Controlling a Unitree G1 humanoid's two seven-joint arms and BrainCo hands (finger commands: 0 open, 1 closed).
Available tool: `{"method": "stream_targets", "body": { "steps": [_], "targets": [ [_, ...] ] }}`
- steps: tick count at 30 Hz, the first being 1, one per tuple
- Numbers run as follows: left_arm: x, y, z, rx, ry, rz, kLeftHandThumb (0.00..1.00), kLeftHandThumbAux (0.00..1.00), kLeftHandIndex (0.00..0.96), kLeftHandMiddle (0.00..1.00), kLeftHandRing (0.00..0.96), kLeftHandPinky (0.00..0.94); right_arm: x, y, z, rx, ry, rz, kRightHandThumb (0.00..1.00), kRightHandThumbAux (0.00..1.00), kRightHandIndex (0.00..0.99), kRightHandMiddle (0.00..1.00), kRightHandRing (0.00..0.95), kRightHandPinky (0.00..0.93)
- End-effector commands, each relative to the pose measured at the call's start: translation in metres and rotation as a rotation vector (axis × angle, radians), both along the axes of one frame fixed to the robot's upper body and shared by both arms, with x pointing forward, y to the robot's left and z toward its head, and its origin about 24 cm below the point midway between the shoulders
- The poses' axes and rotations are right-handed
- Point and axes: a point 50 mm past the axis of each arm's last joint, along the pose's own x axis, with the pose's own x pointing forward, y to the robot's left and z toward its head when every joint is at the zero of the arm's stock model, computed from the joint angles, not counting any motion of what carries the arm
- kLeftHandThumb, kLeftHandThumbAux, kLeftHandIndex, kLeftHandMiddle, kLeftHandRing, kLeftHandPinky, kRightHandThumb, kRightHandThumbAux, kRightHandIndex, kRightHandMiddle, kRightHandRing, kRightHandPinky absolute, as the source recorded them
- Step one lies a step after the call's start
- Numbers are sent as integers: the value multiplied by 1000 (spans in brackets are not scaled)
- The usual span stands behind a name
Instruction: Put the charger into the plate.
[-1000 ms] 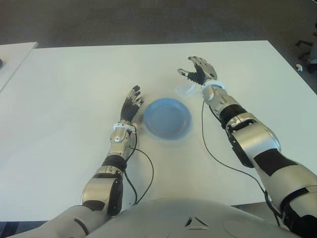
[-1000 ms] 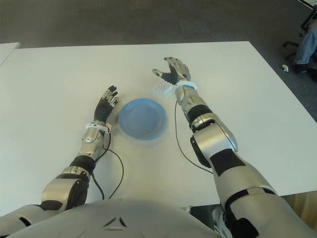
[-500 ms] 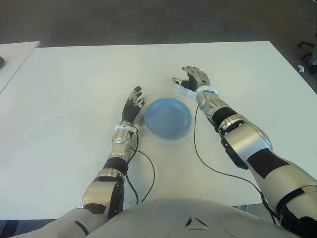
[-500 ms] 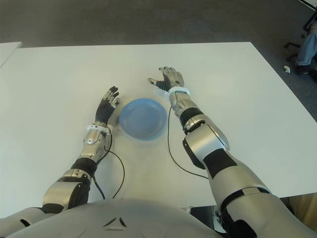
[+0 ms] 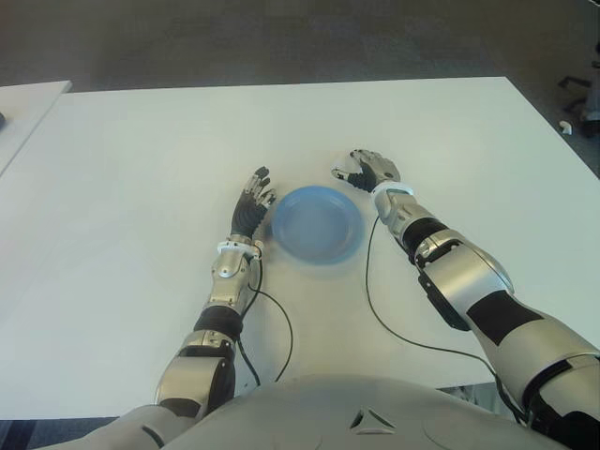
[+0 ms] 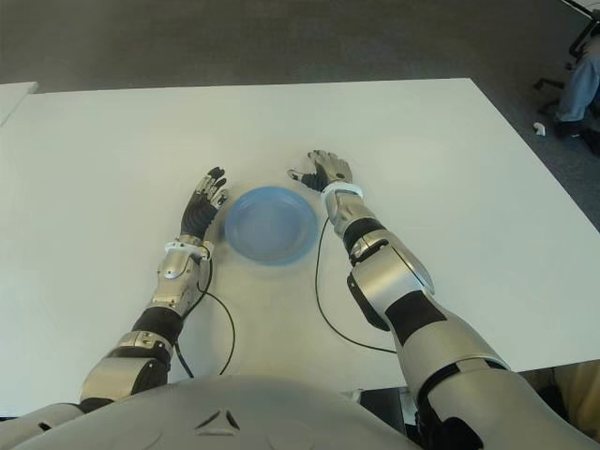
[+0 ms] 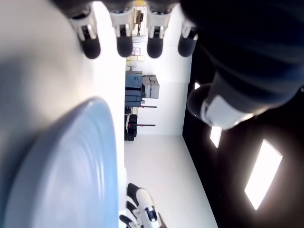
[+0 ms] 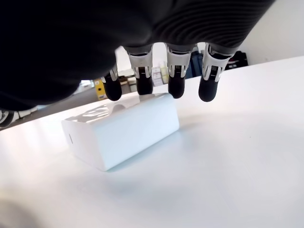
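white table point(image 5: 141, 150) | blue plate point(image 5: 316, 223) | white charger point(image 8: 121, 129)

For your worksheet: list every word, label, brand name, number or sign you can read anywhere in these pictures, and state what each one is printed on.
No readable text anywhere.
Charger: plain white faces; one tiny mark on its end face, too small to read.
Plate: plain blue, no print.
Table: bare white, no markings.
Right hand and left hand: no legible labels.
Items in the background of the wrist views: too blurred to read.
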Motion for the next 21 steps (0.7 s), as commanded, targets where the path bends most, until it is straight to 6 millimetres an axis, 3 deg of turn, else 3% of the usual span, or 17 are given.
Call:
{"method": "stream_targets", "body": {
  "steps": [1, 8, 11, 17, 21],
  "targets": [
    [-12, 0, -10, -18, 51, -17, 0, 592, 22, 15, 7, 13, -7, -1, -13, 7, 55, -13, 491, 121, 0, 0, 0, 0],
    [-15, 1, -8, -14, 38, -22, 0, 580, 27, 17, 10, 18, -11, -7, -19, 23, 89, -31, 436, 145, 0, 0, 0, 0],
    [-16, 1, -7, -13, 33, -24, 0, 572, 30, 20, 12, 19, -13, -9, -22, 31, 102, -39, 364, 188, 0, 0, 0, 0],
    [-17, 2, -4, -21, 30, -32, 0, 560, 41, 23, 12, 17, -21, -12, -31, 31, 108, -30, 170, 355, 0, 0, 0, 0],
    [-16, 3, -4, -27, 37, -33, 0, 553, 49, 26, 11, 13, -23, -12, -33, 16, 91, -12, 104, 429, 0, 0, 0, 0]
  ]
}}
